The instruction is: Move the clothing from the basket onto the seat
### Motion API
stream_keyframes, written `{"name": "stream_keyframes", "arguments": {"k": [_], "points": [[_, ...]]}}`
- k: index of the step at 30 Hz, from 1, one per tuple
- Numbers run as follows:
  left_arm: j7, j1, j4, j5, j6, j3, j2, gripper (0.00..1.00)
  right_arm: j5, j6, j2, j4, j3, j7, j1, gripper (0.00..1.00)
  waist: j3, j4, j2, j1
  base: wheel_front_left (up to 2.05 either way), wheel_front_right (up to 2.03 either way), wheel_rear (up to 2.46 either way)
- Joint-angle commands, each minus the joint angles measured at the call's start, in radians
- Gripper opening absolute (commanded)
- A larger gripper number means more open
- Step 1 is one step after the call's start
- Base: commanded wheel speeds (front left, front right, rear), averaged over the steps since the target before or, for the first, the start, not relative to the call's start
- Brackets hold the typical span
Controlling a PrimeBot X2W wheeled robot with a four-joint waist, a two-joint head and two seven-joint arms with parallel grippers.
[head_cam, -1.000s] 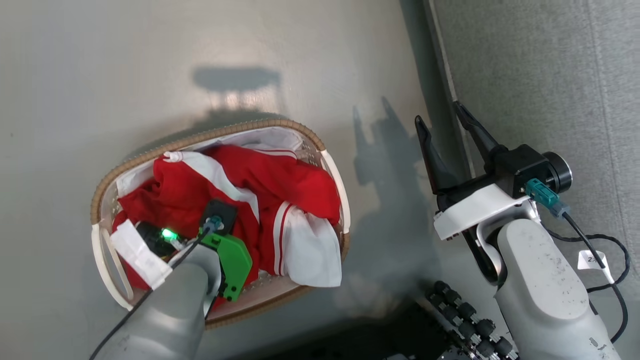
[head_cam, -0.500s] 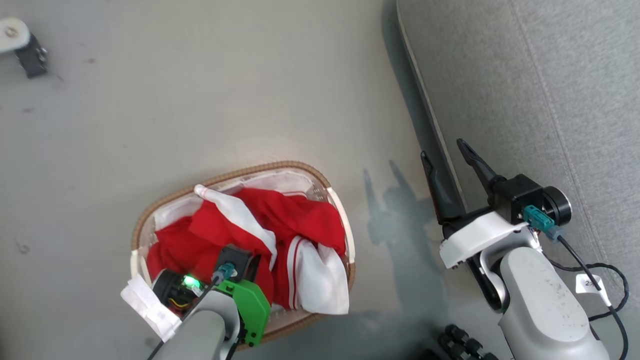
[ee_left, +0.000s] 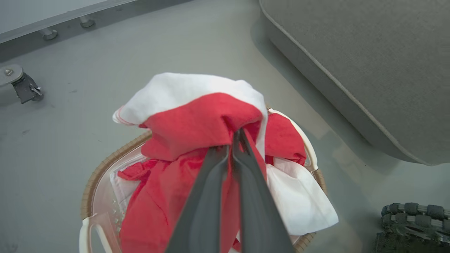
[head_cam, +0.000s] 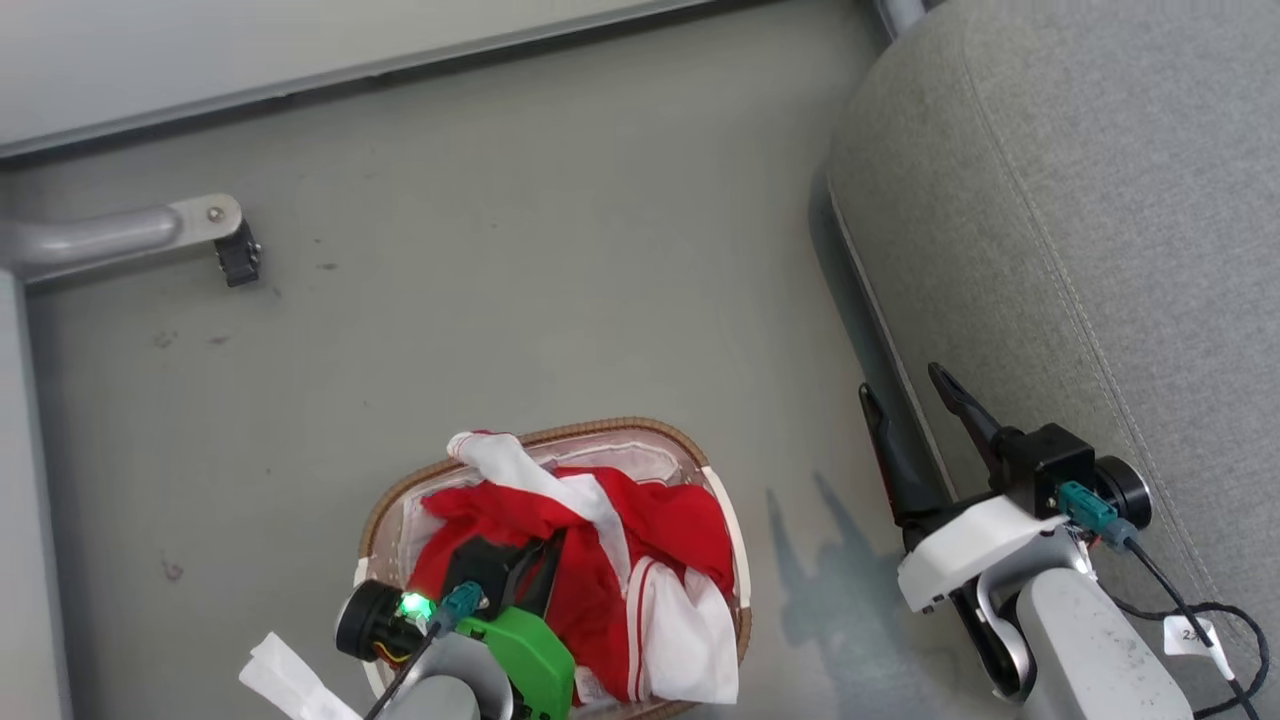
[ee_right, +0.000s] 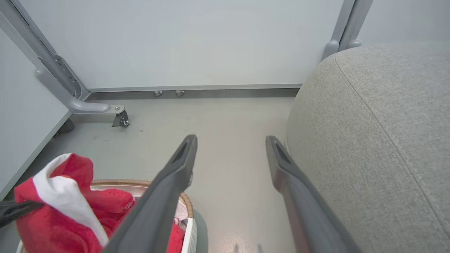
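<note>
Left claw (ee_left: 232,140) clamps the clothing (ee_left: 197,123) above the basket (ee_left: 105,163), ready for lifting; right claw (ee_right: 231,140) hangs spread beside the seat (ee_right: 369,123).

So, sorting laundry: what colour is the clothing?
Clothing: red with white panels, best in left wrist view.

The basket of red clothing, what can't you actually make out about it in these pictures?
Basket near rim: head view, cut by the bottom edge, covered by the left arm.
Basket floor: every view, buried under the clothing.
Garment count: bunched folds hide it.
Left gripper, tips of its fingers: left wrist view, under a red fold.
</note>
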Motion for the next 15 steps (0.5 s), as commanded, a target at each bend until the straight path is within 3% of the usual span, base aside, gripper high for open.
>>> {"name": "stream_keyframes", "arguments": {"k": [1,15], "points": [[-0.004,0.031,-0.025,0.006,-0.004,0.014,0.003,0.0,0.011,-0.001,-0.009,-0.003,-0.001,-0.005,0.021,1.0,-0.095,0.057,-0.0001,0.0001,0.0,0.0,0.0],[-0.004,0.099,-0.337,0.026,-0.019,0.131,0.001,0.0,0.04,-0.001,-0.012,-0.009,0.047,-0.005,0.114,1.0,-0.237,0.078,-0.0001,0.0001,0.0,0.0,0.0]]}}
